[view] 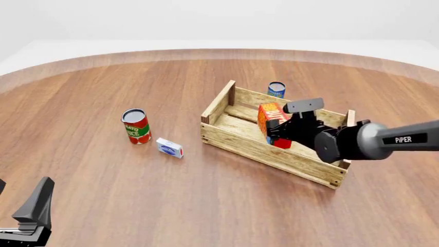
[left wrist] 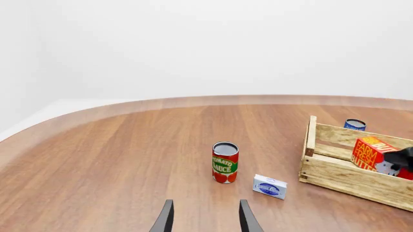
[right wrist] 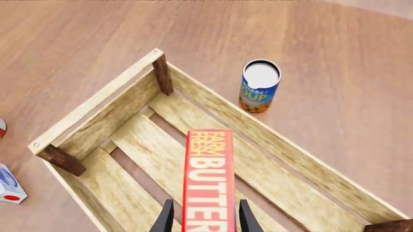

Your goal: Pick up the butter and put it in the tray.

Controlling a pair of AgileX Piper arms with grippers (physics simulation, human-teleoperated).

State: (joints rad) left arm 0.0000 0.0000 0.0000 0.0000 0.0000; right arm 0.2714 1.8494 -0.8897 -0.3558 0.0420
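The butter [view: 270, 116], a red and orange box, lies lengthwise inside the tray [view: 255, 148], the big light-wood crate right of the table's middle. In the right wrist view the butter [right wrist: 208, 176] lies between the fingers of my right gripper [right wrist: 205, 218], with a thin gap showing on each side, over the tray's slatted floor [right wrist: 142, 140]. The right gripper [view: 280, 133] hangs over the tray, open. My left gripper [view: 31, 216] sits open and empty at the near left corner, far from the tray. The left wrist view shows the butter [left wrist: 371, 152] in the tray [left wrist: 342, 176].
A tomato sauce can [view: 135, 126] and a small white-and-blue box [view: 168, 148] stand left of the tray. A blue soup can [view: 276, 89] stands just beyond the tray's far wall. The table's rounded edge [view: 205, 51] runs along the back.
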